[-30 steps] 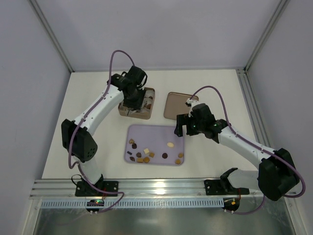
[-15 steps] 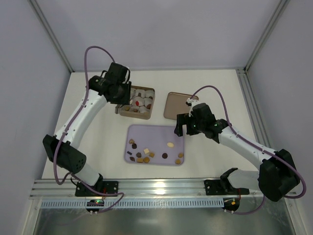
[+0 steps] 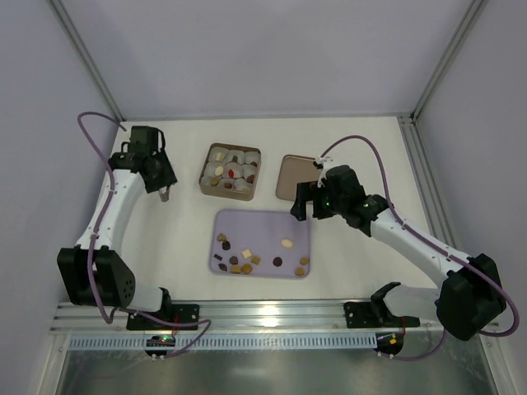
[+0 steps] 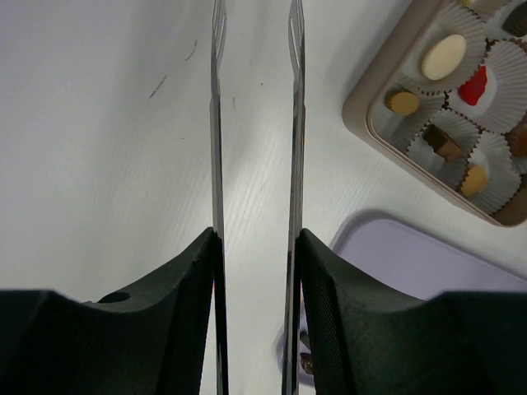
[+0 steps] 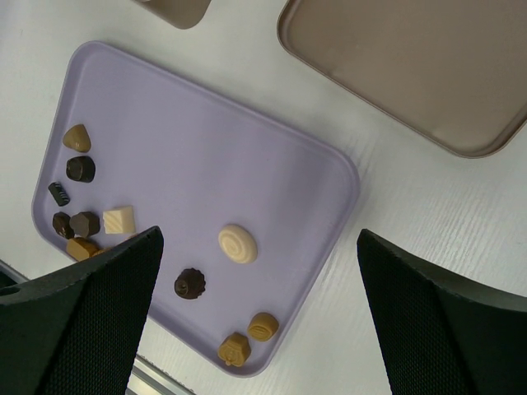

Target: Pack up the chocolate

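Observation:
Several loose chocolates (image 3: pixel 247 259) lie on a lilac tray (image 3: pixel 263 226): dark, caramel and cream pieces. The right wrist view shows a cream swirl oval (image 5: pixel 238 243), a dark fluted piece (image 5: pixel 189 284), two caramel pieces (image 5: pixel 263 326) and a cluster at the tray's left (image 5: pixel 82 220). The brown square tin (image 3: pixel 205 181) holds paper cups, some with pieces, one red (image 4: pixel 473 85). My left gripper (image 3: pixel 165 196) is part open and holds metal tongs over bare table left of the tin (image 4: pixel 362 115). My right gripper (image 3: pixel 305 207) is wide open and empty above the tray's far right corner.
The tin's flat brown lid (image 3: pixel 295 177) lies right of the tin, behind the tray; it also shows in the right wrist view (image 5: pixel 412 66). White walls and metal posts bound the table. A metal rail runs along the near edge.
My left arm swung from over the tin out to the left, so the tin is uncovered. My right gripper shifted slightly toward the far side.

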